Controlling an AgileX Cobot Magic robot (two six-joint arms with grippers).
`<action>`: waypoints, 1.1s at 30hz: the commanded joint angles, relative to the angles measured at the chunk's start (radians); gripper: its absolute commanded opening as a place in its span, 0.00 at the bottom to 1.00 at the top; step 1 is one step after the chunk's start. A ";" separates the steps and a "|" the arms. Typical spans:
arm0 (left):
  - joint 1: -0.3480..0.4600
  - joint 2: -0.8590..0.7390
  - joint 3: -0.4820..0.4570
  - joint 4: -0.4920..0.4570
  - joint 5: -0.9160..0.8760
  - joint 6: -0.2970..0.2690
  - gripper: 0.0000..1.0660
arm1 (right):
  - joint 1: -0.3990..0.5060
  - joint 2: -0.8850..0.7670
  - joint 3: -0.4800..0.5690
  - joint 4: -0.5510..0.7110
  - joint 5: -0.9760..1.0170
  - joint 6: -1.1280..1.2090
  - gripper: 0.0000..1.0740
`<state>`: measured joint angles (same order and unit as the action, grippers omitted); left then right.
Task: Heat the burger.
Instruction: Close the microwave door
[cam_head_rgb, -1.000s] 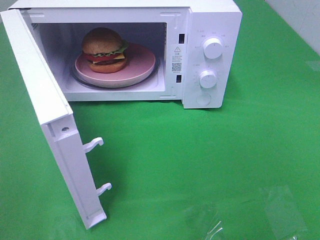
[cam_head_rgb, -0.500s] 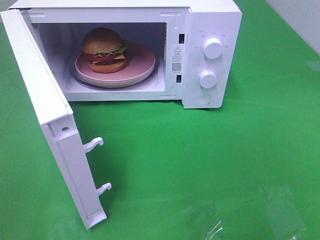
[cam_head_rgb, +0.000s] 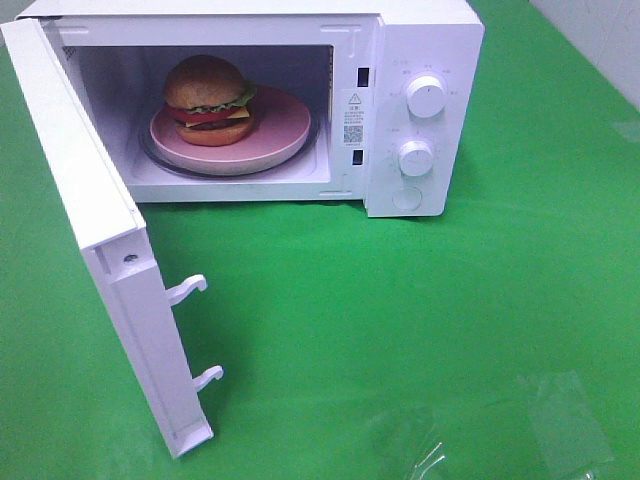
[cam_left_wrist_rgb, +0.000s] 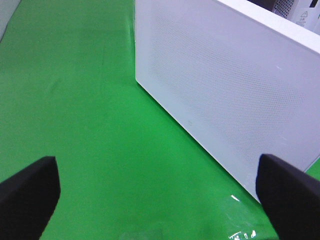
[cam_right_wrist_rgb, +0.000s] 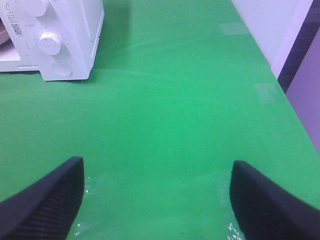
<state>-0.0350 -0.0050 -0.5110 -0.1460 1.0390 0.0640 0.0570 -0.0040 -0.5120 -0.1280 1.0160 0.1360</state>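
Inside the open microwave (cam_head_rgb: 425, 60): the burger (cam_head_rgb: 208, 100), glossy bun, tomato, lettuce.
Only wrist views catch left hand (cam_left_wrist_rgb: 159, 192) and right hand (cam_right_wrist_rgb: 159, 197), both spread wide, empty.

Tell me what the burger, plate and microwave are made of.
The burger looks like glossy plastic: its bun shines evenly. The pink plate is smooth and matte, plastic or ceramic, unclear. The microwave has a smooth white shell, probably painted metal.
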 joint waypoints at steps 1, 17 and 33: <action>0.002 -0.018 0.001 -0.001 -0.006 0.003 0.94 | -0.007 -0.025 0.002 -0.001 -0.013 -0.002 0.70; 0.002 -0.018 0.001 0.004 -0.006 0.003 0.94 | -0.007 -0.025 0.002 -0.001 -0.013 -0.002 0.70; 0.002 -0.018 -0.028 0.072 -0.125 -0.076 0.72 | -0.007 -0.025 0.002 -0.001 -0.013 -0.002 0.70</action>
<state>-0.0350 -0.0050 -0.5280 -0.0800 0.9410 0.0000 0.0570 -0.0040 -0.5120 -0.1280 1.0160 0.1360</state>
